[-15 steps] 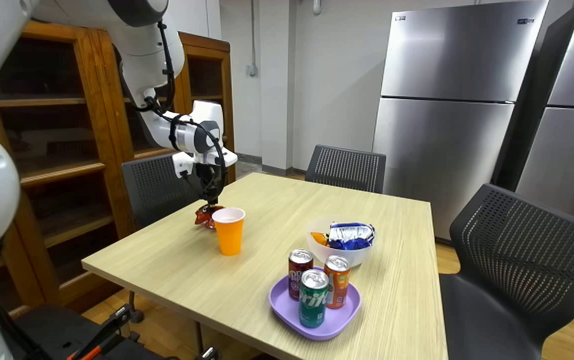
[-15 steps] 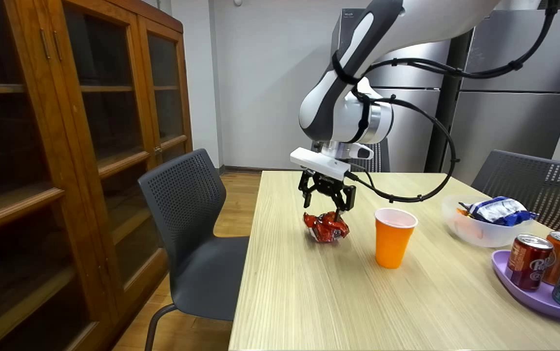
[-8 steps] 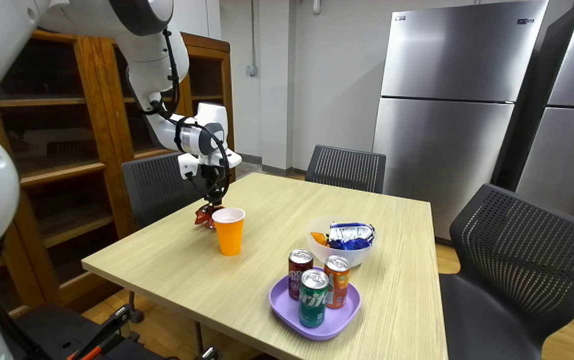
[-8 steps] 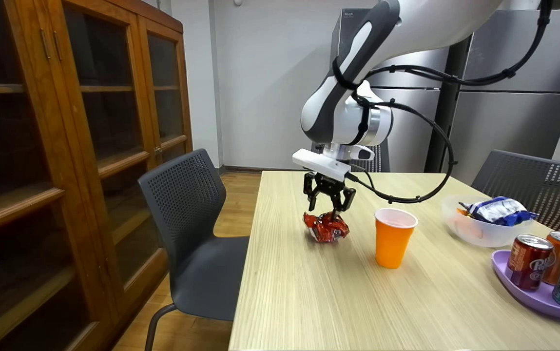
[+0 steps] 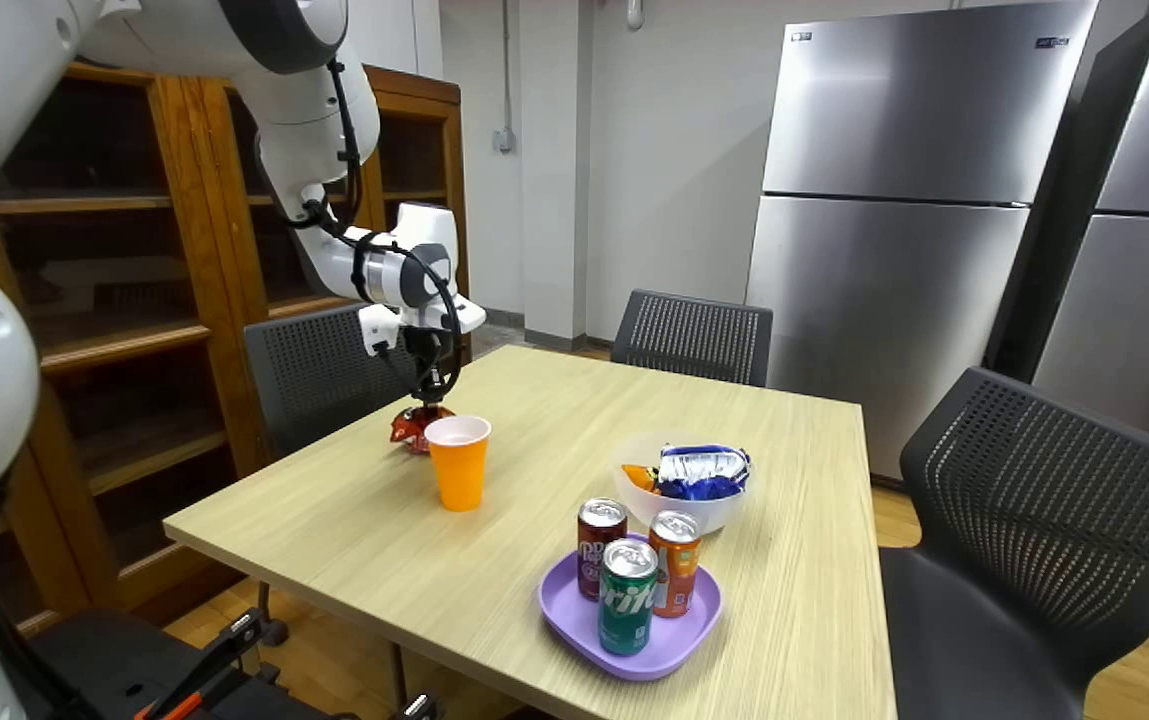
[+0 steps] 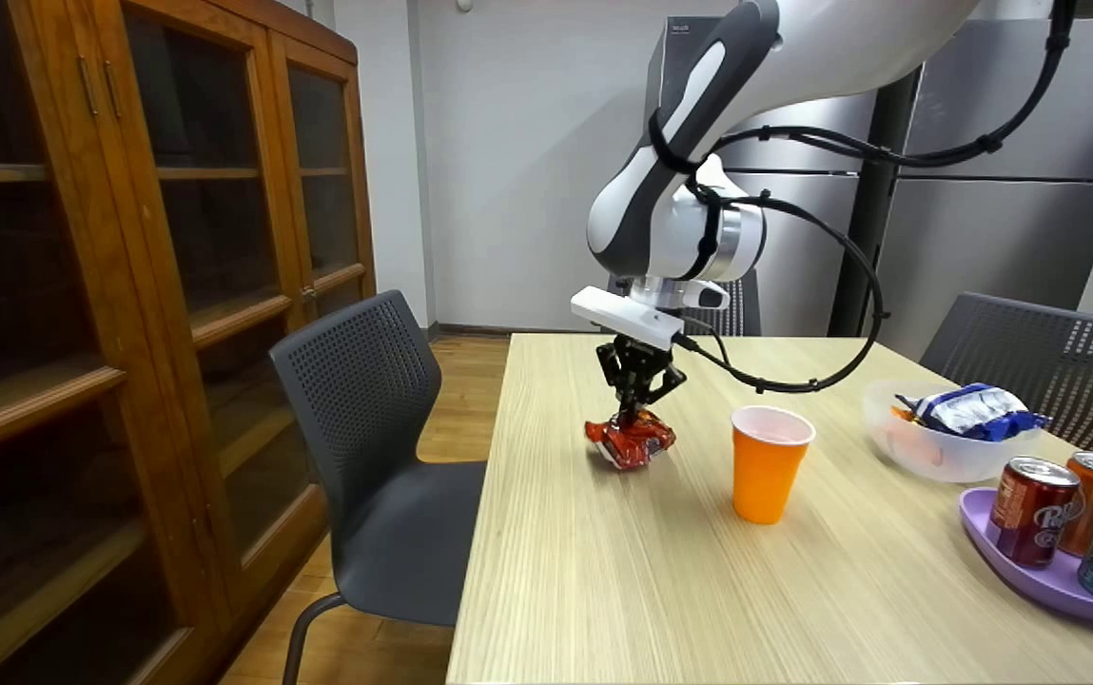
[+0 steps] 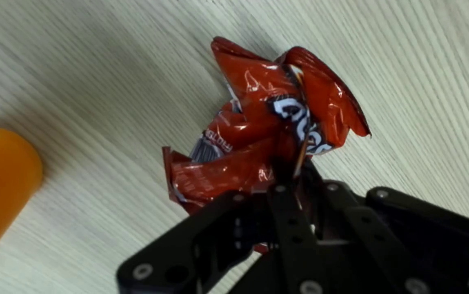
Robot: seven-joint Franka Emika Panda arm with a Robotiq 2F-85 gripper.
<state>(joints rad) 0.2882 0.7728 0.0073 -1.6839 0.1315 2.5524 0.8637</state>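
Two black fingers (image 7: 293, 230) of the end effector (image 6: 630, 411) are pressing together on creased plastic, pinching the red packet (image 7: 254, 130) from above. Packet is sitting directly beneath the end effector, on or barely above the worktop (image 6: 698, 590); cannot tell which. Relation to watch: the bite is apparently sitting off-centre. In the wrist view most of the packet is spreading ahead of the fingertips, only a scrap showing behind, so the hold is probably hinging on one end of it. Too crumpled to be giving a clean long axis.

Near it, an orange cup (image 6: 767, 471) is standing upright. In an exterior view the cup (image 5: 459, 480) is hiding part of the packet; the wrist view is showing bare worktop between them, plus white lettering (image 7: 299, 122) that both exterior views are leaving too small to read.

Well apart, a translucent bowl (image 5: 679, 515) is holding a blue-and-silver packet (image 5: 704, 465); beside it a purple tray (image 5: 674, 645) is carrying a green can (image 5: 626, 605), a dark red can (image 5: 595, 552) and an orange can (image 5: 676, 572).
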